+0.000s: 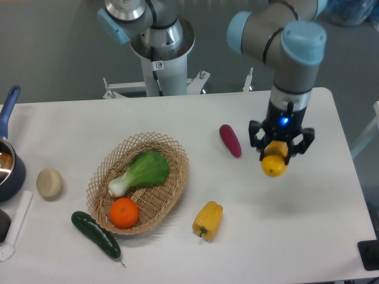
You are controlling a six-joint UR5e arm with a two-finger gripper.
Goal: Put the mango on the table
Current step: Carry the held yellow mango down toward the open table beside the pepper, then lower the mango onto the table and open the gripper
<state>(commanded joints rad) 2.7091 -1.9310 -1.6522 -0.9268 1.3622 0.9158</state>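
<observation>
The mango (274, 165), a smooth yellow-orange fruit, hangs above the white table (308, 236) on the right side. My gripper (278, 152) is shut on its upper part, black fingers on both sides. The fruit casts a shadow on the tabletop lower right of it, so it is held off the surface. It sits right of the purple eggplant (230, 140).
A wicker basket (173, 189) at centre left holds a bok choy (142, 171) and an orange (124, 213). A yellow bell pepper (208, 219) lies below centre, a cucumber (95, 234) and a beige potato (49, 183) at left, a blue pot (8, 165) at the left edge.
</observation>
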